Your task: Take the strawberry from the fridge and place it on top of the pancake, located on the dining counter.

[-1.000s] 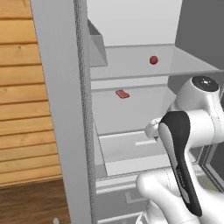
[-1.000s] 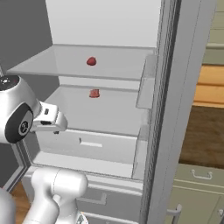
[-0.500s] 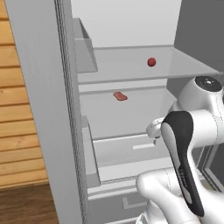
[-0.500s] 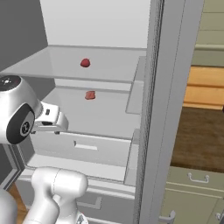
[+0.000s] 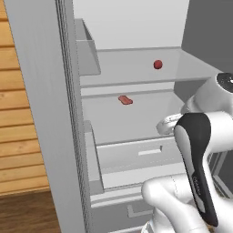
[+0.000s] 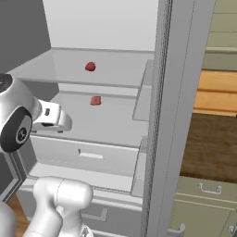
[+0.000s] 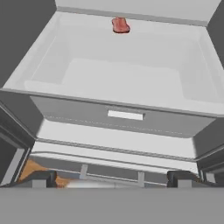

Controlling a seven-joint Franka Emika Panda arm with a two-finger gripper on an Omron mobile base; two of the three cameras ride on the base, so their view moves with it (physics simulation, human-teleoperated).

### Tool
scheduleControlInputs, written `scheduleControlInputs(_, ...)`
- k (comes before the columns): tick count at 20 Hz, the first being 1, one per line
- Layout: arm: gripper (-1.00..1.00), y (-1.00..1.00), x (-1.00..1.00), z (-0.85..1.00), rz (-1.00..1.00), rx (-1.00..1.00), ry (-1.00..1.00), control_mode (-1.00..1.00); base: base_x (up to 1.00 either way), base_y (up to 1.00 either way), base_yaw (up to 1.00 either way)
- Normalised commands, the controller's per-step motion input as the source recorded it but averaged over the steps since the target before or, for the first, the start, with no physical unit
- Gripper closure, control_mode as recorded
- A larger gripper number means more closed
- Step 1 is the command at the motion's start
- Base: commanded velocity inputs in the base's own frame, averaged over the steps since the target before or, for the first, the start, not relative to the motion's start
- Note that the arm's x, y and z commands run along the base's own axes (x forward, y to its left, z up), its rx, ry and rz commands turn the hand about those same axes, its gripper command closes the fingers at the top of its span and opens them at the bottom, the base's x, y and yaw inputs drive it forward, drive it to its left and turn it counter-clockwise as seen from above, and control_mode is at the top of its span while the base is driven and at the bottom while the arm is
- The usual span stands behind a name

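Fridge (image 5: 45, 113) open | gripper (image 7: 111, 177) spread, empty, low | risk: grabbing pink piece (image 5: 125, 99) instead of strawberry (image 5: 157, 64) above

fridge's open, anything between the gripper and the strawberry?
Nothing visible blocks it. The strawberry sits alone on the fridge's upper shelf; the pinkish-red piece lies one shelf lower. The open gripper faces the drawer below both, empty.

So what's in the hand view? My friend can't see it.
An open fridge seen from the front: a pinkish-red piece lies at the back of a pale shelf, above a drawer. The open gripper points at the drawer, holding nothing.
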Motion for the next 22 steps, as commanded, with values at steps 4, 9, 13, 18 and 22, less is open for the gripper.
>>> scheduleControlInputs(4,-1.0,-0.3,0.0,0.94,-0.08,0.0,-0.26,-1.0,0.0,0.0,0.0)
scheduleControlInputs(9,-1.0,-0.02,0.0,0.8,-0.17,0.0,-0.23,-1.0,0.0,0.0,0.0)
scheduleControlInputs(13,-1.0,-0.07,0.0,0.51,-0.17,0.0,-0.23,-1.0,0.0,0.0,0.0)
scheduleControlInputs(18,-1.0,-0.2,0.35,0.23,-0.04,0.06,-0.1,-1.0,0.0,0.0,0.0)
scheduleControlInputs(22,-1.0,-0.1,0.56,0.07,0.0,0.13,0.0,-1.0,0.0,0.0,0.0)
